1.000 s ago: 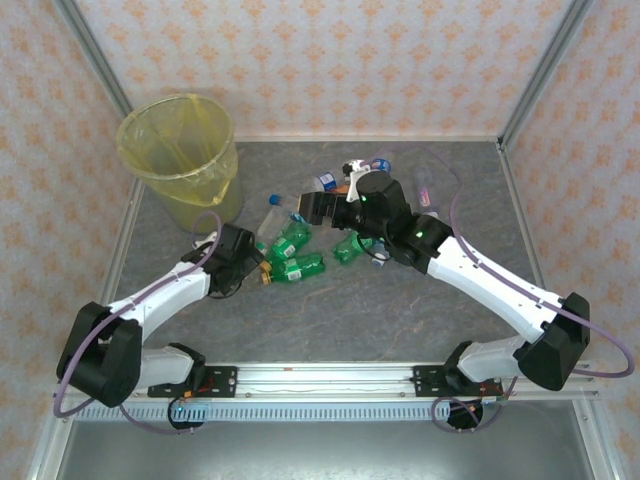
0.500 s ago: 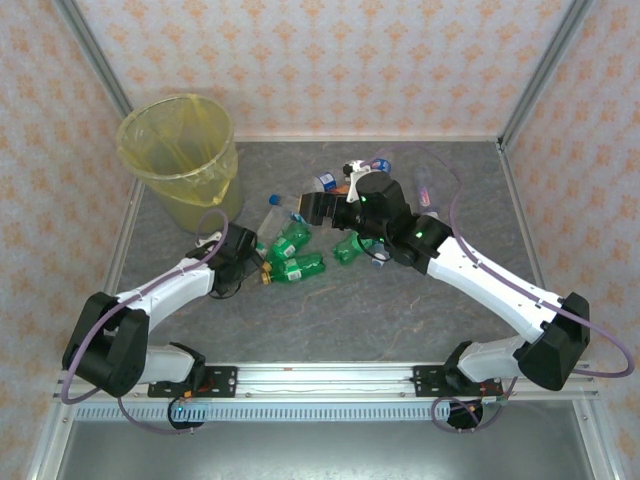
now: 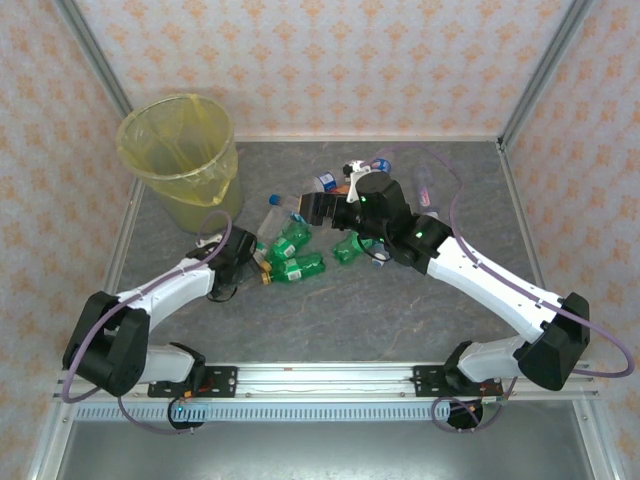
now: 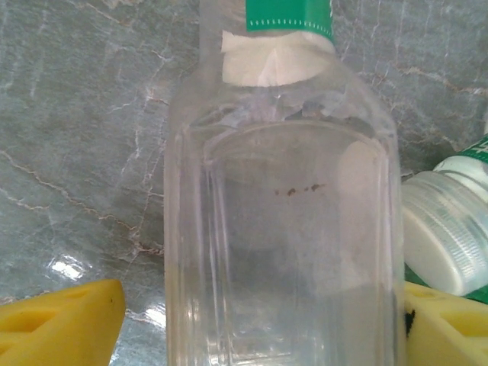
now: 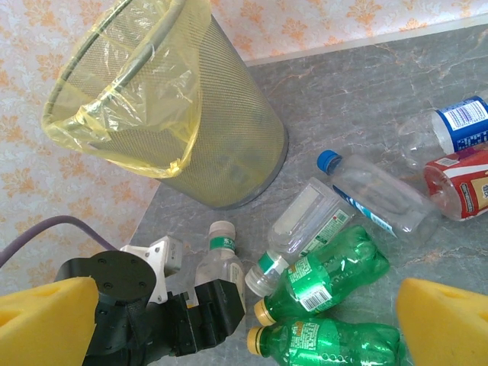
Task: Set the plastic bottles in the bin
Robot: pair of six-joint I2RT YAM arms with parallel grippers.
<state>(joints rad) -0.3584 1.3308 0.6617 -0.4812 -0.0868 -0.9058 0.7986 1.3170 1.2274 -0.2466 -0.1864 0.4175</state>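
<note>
We find the left pincer (image 4: 263, 324) open. Its yellow pads (image 4: 61, 320) straddle a clear bottle (image 4: 282, 213) lying on the tabletop (image 4: 76, 114), and the left pad stands clear of it. The bottle carries a green neck band and white tape, with no legible writing; its lower end is cut off. A white-capped bottle (image 4: 442, 240) lies just beside it.

The right pincer (image 3: 312, 209) is spread wide and empty above the green bottles (image 5: 328, 278). Beyond lie a red-labelled bottle (image 5: 465, 179) and a blue-labelled bottle (image 5: 461, 122), their print too small to read. The bin (image 5: 229, 152) stands upright near the pile.
</note>
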